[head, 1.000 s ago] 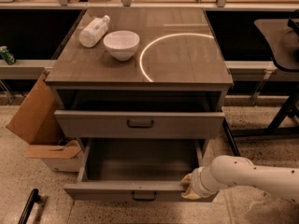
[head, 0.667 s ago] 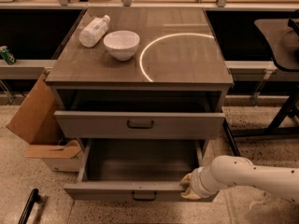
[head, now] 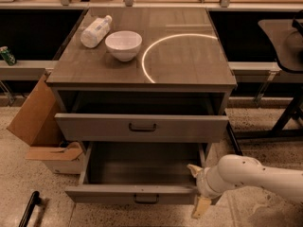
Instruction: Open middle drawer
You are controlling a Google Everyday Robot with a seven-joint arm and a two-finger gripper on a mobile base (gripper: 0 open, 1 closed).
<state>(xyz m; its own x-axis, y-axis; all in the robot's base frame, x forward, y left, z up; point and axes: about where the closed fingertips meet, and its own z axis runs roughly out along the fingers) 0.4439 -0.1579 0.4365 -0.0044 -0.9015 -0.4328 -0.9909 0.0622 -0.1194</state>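
Observation:
The middle drawer (head: 109, 193) is pulled far out of the grey wood-look cabinet, and its inside shows empty. Its small dark handle (head: 146, 199) sits at the centre of the front. The uppermost drawer (head: 94, 126), with the taller front, stands a little way out above it. The lowest drawer is hidden below. My gripper (head: 198, 189) is at the right end of the middle drawer's front, on the white arm (head: 255, 174) coming in from the right. It is open: one tan finger (head: 193, 169) is inside the drawer and the other is in front of the panel.
A white bowl (head: 123, 44) and a lying white bottle (head: 95, 31) rest on the cabinet top (head: 189, 60). An open cardboard box (head: 35, 122) stands at the cabinet's left. A dark table and its legs (head: 284, 117) are at the right. A black bar (head: 28, 208) lies on the floor at the lower left.

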